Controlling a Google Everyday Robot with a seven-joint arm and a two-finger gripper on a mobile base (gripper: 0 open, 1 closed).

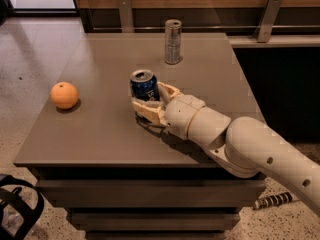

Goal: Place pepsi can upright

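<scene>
1. One orange [64, 95] lies at the left side of the grey-brown table [100, 129], alone and well apart from the other things.
2. Below it, in the lower left corner of the frame, a black looped strap [17, 204] is on the speckled floor; what it belongs to I cannot tell.
3. Near the middle of the frame the pepsi can [144, 85] stands upright on the table. Its silver top faces up and its dark-blue side with white lettering is turned to the camera.
4. The gripper [149, 100] is at this can, low over the table top. Its two cream-coloured fingers [146, 112] are opening at the lower part of the can. One lies along the near side and the other along the far right side, but the gap between them is wider than the can, so the can is not held between them.
5. In the upper middle of the frame a taller slim silver can [173, 41] stands upright near the far edge of the table, apart from the pepsi can and the gripper.
6. From the gripper the thick cream arm [250, 149] goes to the lower right corner of the frame, passing over the near right edge of the table.
7. At the lower right, under the arm, a small striped thing [272, 200] lies on the floor.
</scene>
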